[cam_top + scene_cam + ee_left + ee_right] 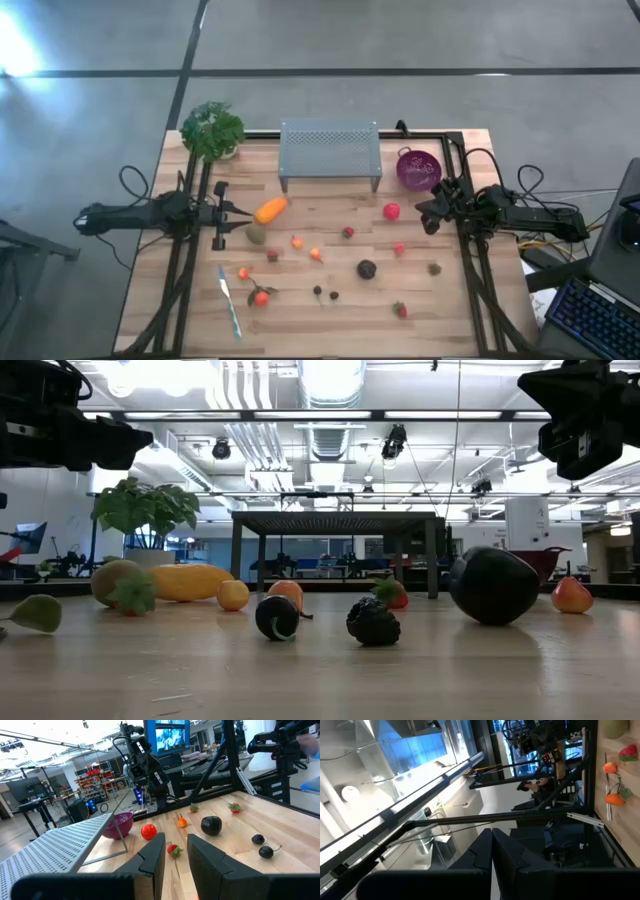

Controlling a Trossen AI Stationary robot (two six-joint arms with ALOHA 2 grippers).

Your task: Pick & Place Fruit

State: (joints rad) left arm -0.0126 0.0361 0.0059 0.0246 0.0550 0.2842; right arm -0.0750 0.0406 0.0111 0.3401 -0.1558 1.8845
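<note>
Table (pixel 300 330): pale wooden planks, framed by dark rails along both sides and the far edge.
Leafy green plant (pixel 212 130): on the far left corner of the table; in the low view it rises behind the far edge.
Perforated grey rack (pixel 330 150): a low metal shelf on legs, at the middle of the far edge.
Purple colander bowl (pixel 418 168): just beside the rack, toward the far right corner, upright.
Blue-and-white pen-like stick (pixel 229 300): lying flat near the front left of the table.
Keyboard (pixel 590 320): off the table, at the right front corner.
Floor (pixel 400 40): grey, with dark lines.
</note>
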